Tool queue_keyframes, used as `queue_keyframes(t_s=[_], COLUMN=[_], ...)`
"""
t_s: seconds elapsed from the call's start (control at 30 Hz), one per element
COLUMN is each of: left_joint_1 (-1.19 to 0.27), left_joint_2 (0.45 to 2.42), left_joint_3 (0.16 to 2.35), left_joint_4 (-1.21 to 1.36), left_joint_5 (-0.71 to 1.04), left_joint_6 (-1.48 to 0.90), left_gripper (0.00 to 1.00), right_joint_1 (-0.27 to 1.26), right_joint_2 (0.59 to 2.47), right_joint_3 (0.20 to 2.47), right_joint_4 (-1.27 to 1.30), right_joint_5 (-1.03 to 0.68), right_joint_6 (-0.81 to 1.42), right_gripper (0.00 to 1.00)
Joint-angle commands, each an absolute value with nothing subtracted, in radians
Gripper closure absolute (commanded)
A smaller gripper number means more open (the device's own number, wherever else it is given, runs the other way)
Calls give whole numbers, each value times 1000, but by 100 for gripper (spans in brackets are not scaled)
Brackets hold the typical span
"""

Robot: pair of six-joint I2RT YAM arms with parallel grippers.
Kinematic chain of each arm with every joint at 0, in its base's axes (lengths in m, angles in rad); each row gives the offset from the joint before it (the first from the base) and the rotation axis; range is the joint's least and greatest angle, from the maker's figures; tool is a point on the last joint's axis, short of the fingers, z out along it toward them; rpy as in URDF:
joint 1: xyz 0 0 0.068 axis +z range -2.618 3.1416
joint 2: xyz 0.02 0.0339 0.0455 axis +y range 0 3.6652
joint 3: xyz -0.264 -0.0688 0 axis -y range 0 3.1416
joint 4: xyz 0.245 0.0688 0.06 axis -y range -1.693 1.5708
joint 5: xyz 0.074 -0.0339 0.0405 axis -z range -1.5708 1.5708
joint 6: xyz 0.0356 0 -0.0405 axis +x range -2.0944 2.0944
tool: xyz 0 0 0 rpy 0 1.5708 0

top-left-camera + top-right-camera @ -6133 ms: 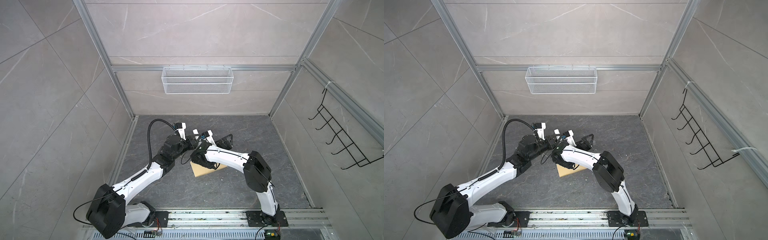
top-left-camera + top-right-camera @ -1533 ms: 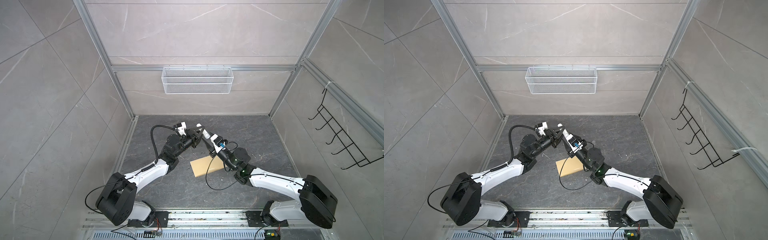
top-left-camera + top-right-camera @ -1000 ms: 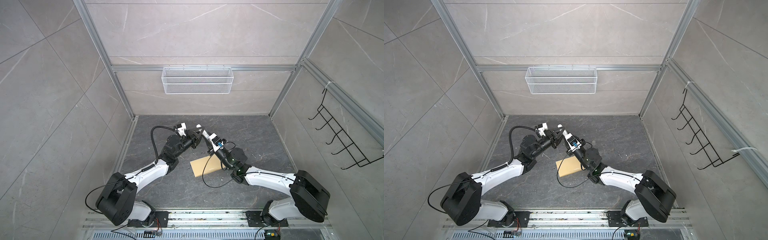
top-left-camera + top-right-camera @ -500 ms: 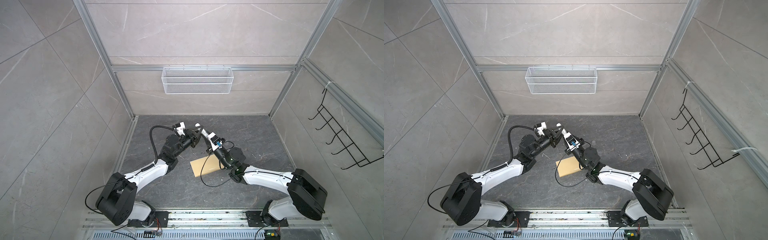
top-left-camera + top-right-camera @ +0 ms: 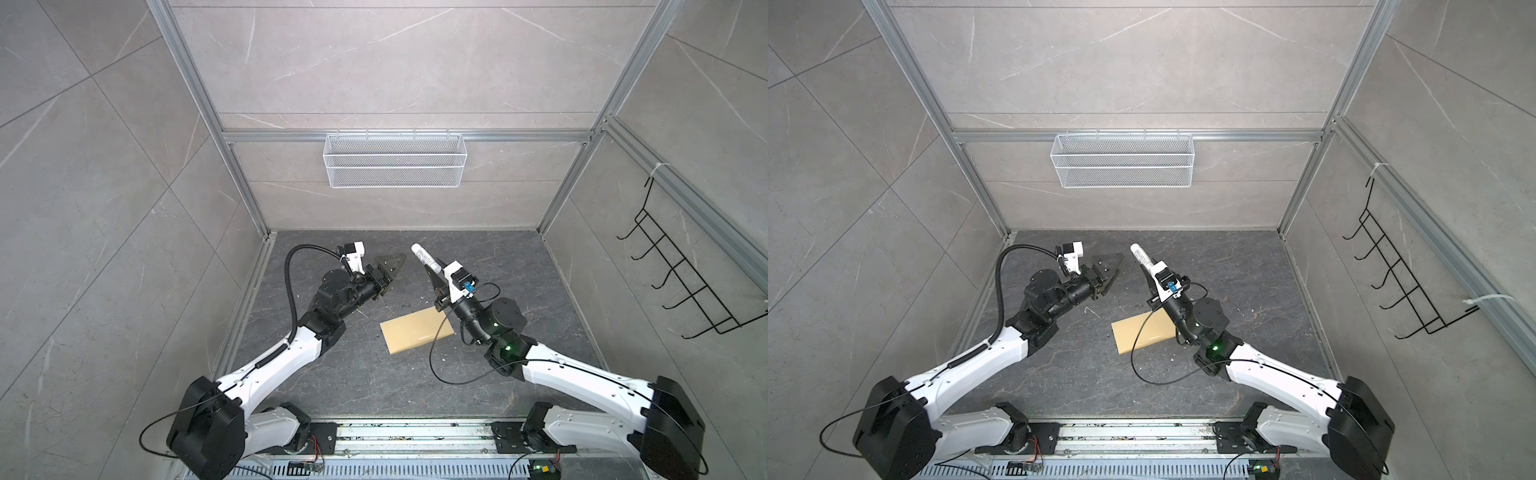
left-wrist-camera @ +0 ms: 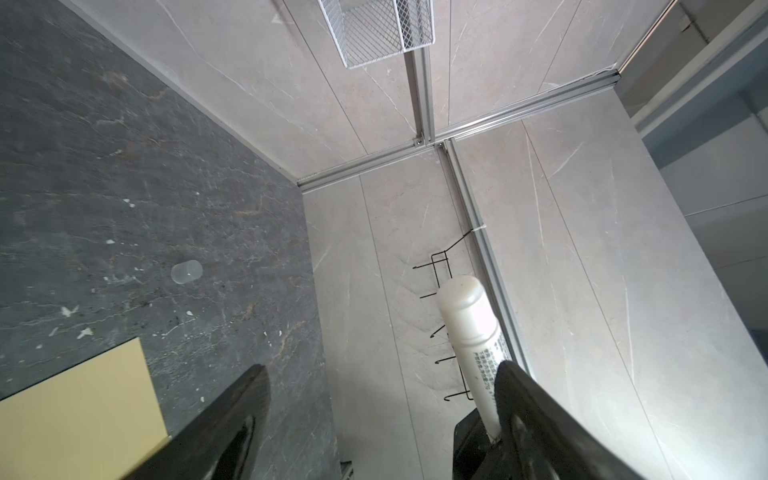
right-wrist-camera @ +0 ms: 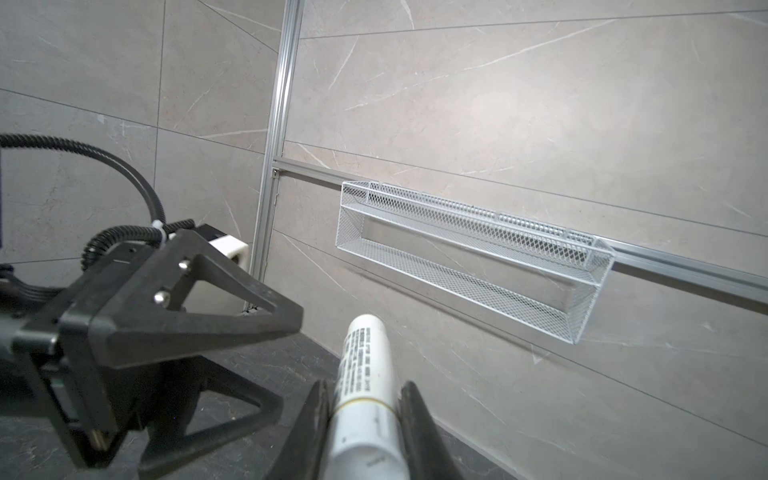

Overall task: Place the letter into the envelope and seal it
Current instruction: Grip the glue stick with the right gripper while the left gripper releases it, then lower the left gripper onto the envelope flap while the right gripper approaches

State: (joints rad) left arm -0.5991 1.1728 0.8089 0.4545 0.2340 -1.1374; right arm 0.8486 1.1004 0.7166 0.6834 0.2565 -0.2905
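Two black fingers of the right gripper (image 7: 365, 397) were clamped on the barrel of a white glue stick (image 7: 365, 357), whose free end pointed up and away from the wrist. Just beside that end, not touching it, the left gripper (image 5: 392, 273) stood with jaws spread wide and nothing between them (its wrist view showed wall and floor in the gap, and the stick just beyond the jaws). Beneath the right gripper's wrist the envelope (image 5: 417, 336) lay flat on the dark floor (image 5: 357, 374), apart from both grippers; its flap could not be made out. The letter showed in no view, so it was probably inside already. Beyond the left gripper what looked like a small clear cap (image 6: 186, 272) lay on the floor, near one corner of the envelope but not touching it.

The step in hand looked like gluing the flap. To do it well, the right gripper would need to swing the stick's free end down onto the flap's edge and draw it along lightly, since thin paper buckles easily. The empty left gripper would best pin the envelope's body, clear of the glue line.
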Motion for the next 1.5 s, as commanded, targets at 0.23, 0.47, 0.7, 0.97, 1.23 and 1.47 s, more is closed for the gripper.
queue_keyframes(t_s=[0.23,0.47,0.7,0.97,1.23,1.47], left_joint_1=[-592,-592,-592,-592,-592,-591], left_joint_2=[1046,1111,1201,1306,1369,1435], left_joint_3=[881,840,798,761,723,695], left_joint_4=[22,25,49,94,147,204], left_joint_5=[126,176,262,332,338,361], left_joint_6=[-612,-584,-582,-599,-646,-686], left_gripper=[13,15,16,18,24,38], right_joint_1=[848,847,847,847,848,849], right_joint_2=[1111,1222,1294,1313,1399,1474], right_joint_3=[1181,1316,1355,1336,1373,1403], right_joint_4=[-498,-785,-847,-821,-868,-875], right_joint_5=[332,372,389,330,329,296], right_joint_6=[-18,48,57,114,123,144], right_gripper=[100,100,100,100,100,100])
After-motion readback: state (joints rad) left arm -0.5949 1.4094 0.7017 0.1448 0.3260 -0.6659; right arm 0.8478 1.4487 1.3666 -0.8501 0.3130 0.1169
